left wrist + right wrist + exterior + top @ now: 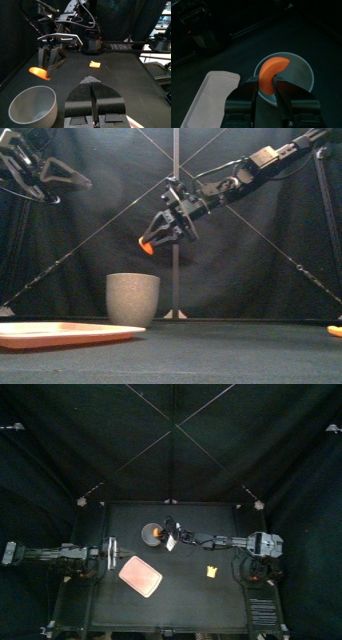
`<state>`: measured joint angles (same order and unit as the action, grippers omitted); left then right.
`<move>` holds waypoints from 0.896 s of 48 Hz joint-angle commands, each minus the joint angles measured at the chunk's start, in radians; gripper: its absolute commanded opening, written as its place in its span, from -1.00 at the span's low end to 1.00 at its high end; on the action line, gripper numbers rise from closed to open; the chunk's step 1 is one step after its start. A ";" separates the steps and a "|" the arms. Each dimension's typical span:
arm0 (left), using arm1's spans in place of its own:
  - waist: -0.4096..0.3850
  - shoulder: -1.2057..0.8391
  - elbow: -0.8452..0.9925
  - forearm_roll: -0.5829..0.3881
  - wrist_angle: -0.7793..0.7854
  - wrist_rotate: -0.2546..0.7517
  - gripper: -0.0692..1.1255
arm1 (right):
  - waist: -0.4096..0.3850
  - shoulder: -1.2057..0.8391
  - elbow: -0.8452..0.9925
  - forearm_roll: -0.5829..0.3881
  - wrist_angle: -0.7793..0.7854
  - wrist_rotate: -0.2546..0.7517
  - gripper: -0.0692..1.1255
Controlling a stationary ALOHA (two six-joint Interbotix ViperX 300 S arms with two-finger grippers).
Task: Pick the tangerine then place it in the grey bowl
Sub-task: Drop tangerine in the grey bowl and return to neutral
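Note:
The orange tangerine [146, 246] hangs in the air, with my right gripper [152, 240] shut on it. It is right above the tall grey speckled cup [132, 299], clear of the rim. In the right wrist view the tangerine [272, 73] sits between the jaws, over the cup's open mouth [299, 75]. From above, the tangerine [162, 536] overlaps the cup [150, 532] at the table's back middle. My left gripper [118, 548] rests at the left of the table, jaws shut and empty [93, 86], pointing toward the cup [29, 105].
A flat pink tray [140, 574] lies in front of the cup, left of centre. A small yellow toy [213, 571] lies on the table to the right of the tray.

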<state>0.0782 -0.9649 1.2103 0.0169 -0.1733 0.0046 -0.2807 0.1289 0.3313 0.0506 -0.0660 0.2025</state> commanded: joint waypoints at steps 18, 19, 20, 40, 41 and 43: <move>0.003 0.002 -0.015 0.005 -0.011 0.000 -0.68 | -0.009 0.021 -0.051 -0.011 -0.020 0.005 0.61; 0.003 0.002 -0.015 0.006 -0.012 0.000 -0.68 | -0.009 0.020 -0.048 -0.011 -0.018 0.005 0.61; 0.003 0.003 -0.015 0.005 -0.012 0.000 -0.68 | -0.011 0.017 -0.044 -0.011 -0.017 0.006 0.61; 0.003 0.002 -0.015 0.005 -0.012 0.000 -0.68 | 0.054 -0.147 0.153 -0.035 -0.089 -0.005 0.61; 0.003 0.002 -0.015 0.005 -0.012 0.002 -0.68 | 0.060 -0.158 0.166 -0.041 -0.098 -0.005 0.61; 0.005 0.002 -0.014 0.006 -0.012 0.002 -0.68 | 0.074 -0.176 0.189 -0.052 -0.120 -0.005 0.61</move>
<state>0.0798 -0.9649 1.2103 0.0199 -0.1764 0.0046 -0.2347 0.0276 0.4955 0.0153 -0.1442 0.1994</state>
